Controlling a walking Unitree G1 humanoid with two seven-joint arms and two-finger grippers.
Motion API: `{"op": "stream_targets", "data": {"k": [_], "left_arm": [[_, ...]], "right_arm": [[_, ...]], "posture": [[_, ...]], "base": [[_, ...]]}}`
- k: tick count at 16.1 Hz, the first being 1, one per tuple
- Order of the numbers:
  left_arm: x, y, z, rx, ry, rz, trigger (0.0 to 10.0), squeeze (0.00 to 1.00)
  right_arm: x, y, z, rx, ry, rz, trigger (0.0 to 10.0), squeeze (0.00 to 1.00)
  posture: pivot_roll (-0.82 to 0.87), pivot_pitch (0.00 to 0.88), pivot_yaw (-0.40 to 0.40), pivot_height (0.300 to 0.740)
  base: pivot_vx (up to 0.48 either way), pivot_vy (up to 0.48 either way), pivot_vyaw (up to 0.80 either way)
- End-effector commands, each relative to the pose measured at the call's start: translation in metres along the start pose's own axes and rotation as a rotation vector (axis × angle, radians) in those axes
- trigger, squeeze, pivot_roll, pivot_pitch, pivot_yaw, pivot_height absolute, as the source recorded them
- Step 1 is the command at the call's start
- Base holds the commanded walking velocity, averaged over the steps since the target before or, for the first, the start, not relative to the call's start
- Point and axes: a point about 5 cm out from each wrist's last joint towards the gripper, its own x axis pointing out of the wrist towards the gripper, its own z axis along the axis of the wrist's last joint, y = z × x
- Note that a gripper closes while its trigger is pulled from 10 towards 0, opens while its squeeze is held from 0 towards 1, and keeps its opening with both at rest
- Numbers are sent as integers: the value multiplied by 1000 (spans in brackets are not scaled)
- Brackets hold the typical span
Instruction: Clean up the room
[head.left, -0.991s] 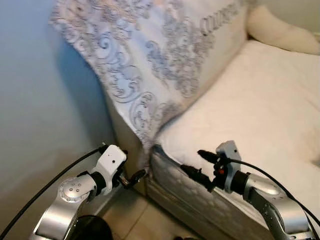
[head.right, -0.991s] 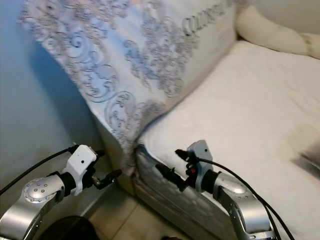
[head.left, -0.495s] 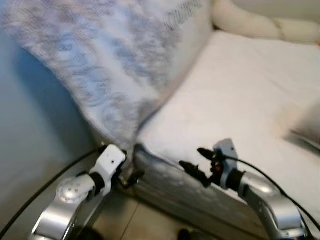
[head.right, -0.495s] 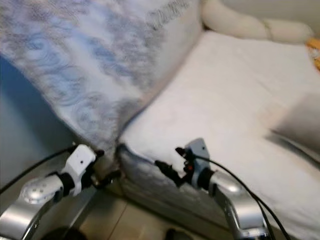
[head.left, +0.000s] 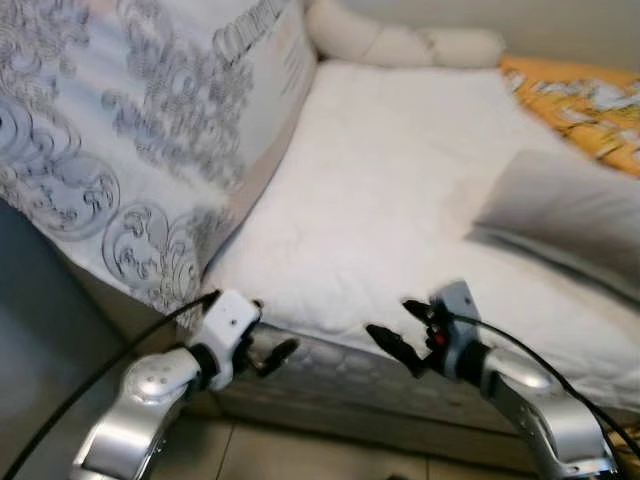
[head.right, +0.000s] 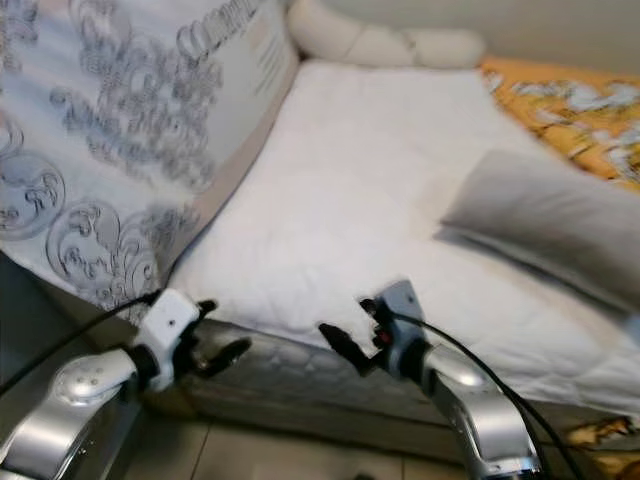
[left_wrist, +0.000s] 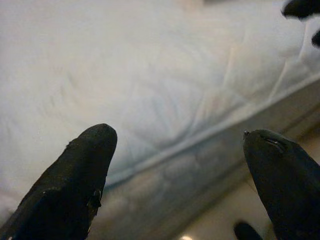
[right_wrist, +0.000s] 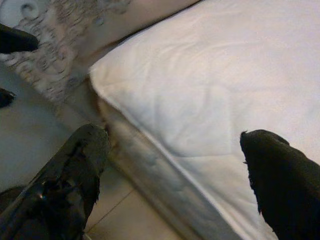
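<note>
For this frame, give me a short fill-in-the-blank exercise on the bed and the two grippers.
1. The flat grey pillow lies on the white ____.
2. The long cream bolster lies at the ____ end of the bed.
3. The fingers of the left gripper and the right gripper are ____.
4. The blanket at the bed's right side is ____ with a pattern.

Missing words: mattress; far; open; orange
</note>
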Motion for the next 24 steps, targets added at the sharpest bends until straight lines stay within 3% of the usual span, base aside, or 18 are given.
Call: {"op": "stream_targets", "data": {"k": [1, 3, 7, 10, 14, 18, 24], "left_arm": [[0, 12, 3, -3, -27, 106, 10000, 0], [7, 19, 16, 26, -85, 210, 10000, 0], [10, 29, 22, 11, -136, 319, 10000, 0], [10, 35, 19, -37, -140, 391, 10000, 0], [8, 44, 10, -108, -134, 519, 10000, 0], [8, 44, 10, -109, -137, 537, 10000, 0], [11, 43, 12, -95, -138, 536, 10000, 0]], "right_arm": [[8, -2, 4, -24, -2, -71, 10000, 0], [13, -13, -5, -43, 38, -245, 10000, 0], [18, -20, 15, -13, -105, -441, 10000, 0], [19, -19, 27, -47, -188, -477, 10000, 0], [22, -22, 34, -128, -192, -508, 10000, 0], [20, -26, 36, -136, -202, -511, 10000, 0], [16, -34, 28, -115, -183, -566, 10000, 0]], "posture": [[124, 0, 21, 740], [124, 0, 15, 740], [106, 0, 21, 740], [99, 0, 19, 740], [101, 0, -1, 740], [105, 0, -10, 740], [93, 0, -3, 740]], "base": [[0, 0, -700], [0, 0, -706], [0, 0, -725], [0, 0, -242], [0, -300, 0], [0, -308, 0], [0, -308, 493]]}}
